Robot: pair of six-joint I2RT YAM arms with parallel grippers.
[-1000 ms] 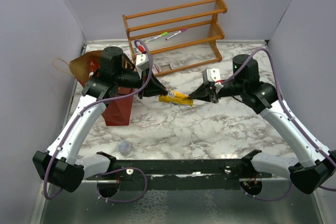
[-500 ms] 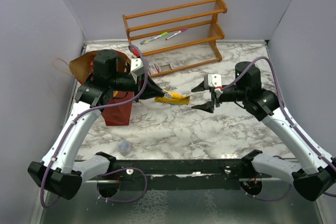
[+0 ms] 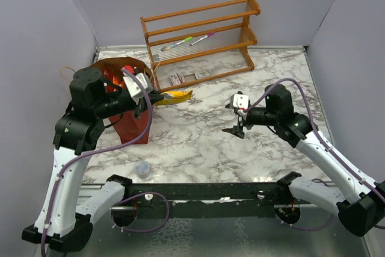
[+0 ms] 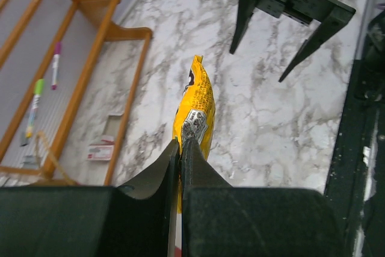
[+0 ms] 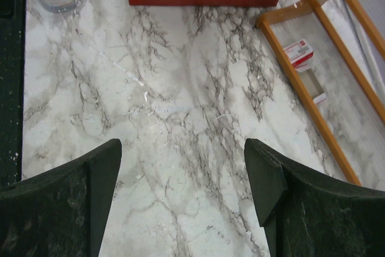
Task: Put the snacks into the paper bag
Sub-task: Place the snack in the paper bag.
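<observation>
A yellow snack packet (image 3: pixel 174 95) hangs level above the table, and my left gripper (image 3: pixel 154 97) is shut on its near end. In the left wrist view the packet (image 4: pixel 196 97) sticks out past the pinched fingertips (image 4: pixel 180 144). The dark-red paper bag (image 3: pixel 133 126) stands upright just left of that gripper, and its brown mouth (image 3: pixel 114 71) opens upward with something orange showing inside. My right gripper (image 3: pixel 233 118) is open and empty over the middle of the table, right of the packet. It also shows in the left wrist view as the right gripper (image 4: pixel 260 63). Bare marble lies between the right gripper's (image 5: pixel 183 154) fingers.
A wooden slatted rack (image 3: pixel 201 34) stands at the back with marker pens (image 3: pixel 187 41) on its shelf. A small red-and-white box (image 3: pixel 176 79) lies inside its bottom frame. A clear plastic cup (image 3: pixel 142 168) sits near the front edge, below the bag.
My right gripper has let go of the yellow packet, opened, and drawn back to the right and down. My left arm has carried the packet left, toward the bag.
</observation>
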